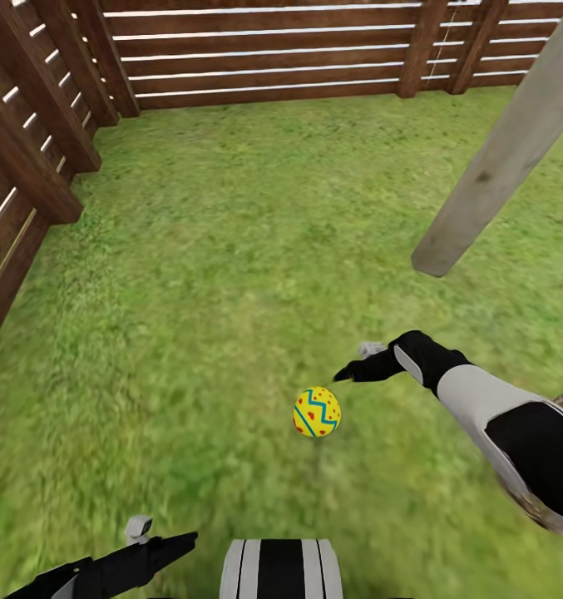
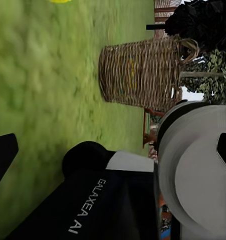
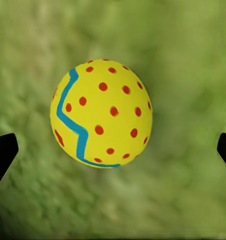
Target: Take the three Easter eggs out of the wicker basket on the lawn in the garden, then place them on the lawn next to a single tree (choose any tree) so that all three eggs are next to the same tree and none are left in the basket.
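Egg point(image 1: 317, 412) free on lawn point(image 1: 231, 249), pincer point(image 1: 352, 370) spread.

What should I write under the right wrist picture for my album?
A spotty yellow egg lying on green grass between the open pincer tips.

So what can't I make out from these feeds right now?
- Wicker basket: in the left wrist view the weave hides how many eggs remain inside.
- Tree: head view cuts off everything above the trunk.
- Left gripper: at the head view's bottom edge, jaws unreadable.
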`<state>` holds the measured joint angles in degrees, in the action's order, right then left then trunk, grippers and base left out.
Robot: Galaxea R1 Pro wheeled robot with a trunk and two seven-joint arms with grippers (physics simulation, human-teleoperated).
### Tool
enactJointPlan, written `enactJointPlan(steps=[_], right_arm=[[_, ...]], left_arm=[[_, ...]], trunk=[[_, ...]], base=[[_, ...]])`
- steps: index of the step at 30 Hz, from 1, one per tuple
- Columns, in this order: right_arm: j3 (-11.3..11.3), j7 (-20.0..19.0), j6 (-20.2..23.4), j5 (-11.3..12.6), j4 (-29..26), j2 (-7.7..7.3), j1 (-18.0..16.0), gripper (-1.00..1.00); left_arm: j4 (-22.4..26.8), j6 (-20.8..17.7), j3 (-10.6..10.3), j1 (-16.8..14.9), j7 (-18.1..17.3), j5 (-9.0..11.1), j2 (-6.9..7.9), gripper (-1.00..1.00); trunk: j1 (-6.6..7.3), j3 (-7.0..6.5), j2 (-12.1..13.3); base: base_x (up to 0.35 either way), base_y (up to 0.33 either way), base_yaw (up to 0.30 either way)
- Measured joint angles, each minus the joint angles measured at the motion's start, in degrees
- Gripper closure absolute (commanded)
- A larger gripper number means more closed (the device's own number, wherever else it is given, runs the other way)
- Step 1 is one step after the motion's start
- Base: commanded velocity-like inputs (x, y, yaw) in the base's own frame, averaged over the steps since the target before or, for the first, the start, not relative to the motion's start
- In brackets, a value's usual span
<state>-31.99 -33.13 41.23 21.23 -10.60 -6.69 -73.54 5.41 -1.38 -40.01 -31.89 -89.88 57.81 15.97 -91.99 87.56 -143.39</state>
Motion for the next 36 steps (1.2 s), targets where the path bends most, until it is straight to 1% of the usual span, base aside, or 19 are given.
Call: enactJointPlan(steps=[9,12,17,19,22,25,29,31,33,36], right_arm=[[-0.2,-0.1,0.3,-0.1,0.0,-2.33,0.0,-1.0],[-0.3,-0.1,0.3,-1.0,0.0,-2.82,0.0,-1.0],[-0.2,-0.1,0.6,-3.9,0.1,-3.15,0.0,-1.0],[-0.2,-0.1,2.0,-5.2,0.0,-3.37,0.0,-1.0],[-0.2,-0.1,3.7,-5.9,0.0,-3.51,0.0,-1.0],[-0.2,-0.1,4.3,-6.4,-0.1,-3.61,0.0,-1.0],[-0.1,-0.1,4.7,-8.2,-0.3,-3.87,0.0,-1.0],[0.0,-0.1,4.8,-9.4,-0.4,-3.93,0.0,-1.0],[0.0,-0.3,5.2,-10.1,-0.6,-3.93,0.0,-1.0],[0.0,-1.1,7.1,-10.6,-0.7,-3.96,0.0,-1.0]], left_arm=[[0.0,0.0,0.0,0.0,0.0,0.0,-0.07,-1.0],[0.0,-0.1,0.0,0.0,0.0,0.0,-0.1,-1.0],[0.0,-0.2,0.0,0.0,1.2,0.0,-0.23,-1.0],[0.0,-0.2,0.0,0.0,1.6,0.0,-0.25,-1.0],[0.0,-0.2,0.0,0.0,1.9,0.0,-0.31,-1.0],[0.0,-0.2,0.0,0.0,2.0,0.0,-0.34,-1.0],[0.0,-0.3,0.0,0.0,2.1,0.0,-0.23,-1.0],[0.0,-0.3,0.0,0.0,2.1,0.0,-0.2,-1.0],[0.0,-0.3,0.0,0.0,2.1,0.0,-0.19,-1.0],[0.0,-0.3,0.0,0.0,2.1,0.0,-0.18,-1.0]], trunk=[[0.23,-2.0,0.1],[0.31,-2.66,0.2],[1.4,-3.56,2.2],[1.84,-3.92,3.0],[2.5,-4.46,4.2],[3.16,-5.0,5.4],[4.04,-5.71,7.0],[4.48,-6.07,7.8],[4.91,-6.43,8.6],[5.57,-6.97,9.8]], base=[[0.0,0.0,0.0],[0.0,0.0,0.0],[0.0,0.0,0.0],[0.0,0.0,0.0],[0.0,0.0,0.0],[0.0,0.0,0.0],[0.0,0.0,0.0],[0.0,0.0,0.0],[0.0,0.0,0.0],[0.0,0.0,0.0]])
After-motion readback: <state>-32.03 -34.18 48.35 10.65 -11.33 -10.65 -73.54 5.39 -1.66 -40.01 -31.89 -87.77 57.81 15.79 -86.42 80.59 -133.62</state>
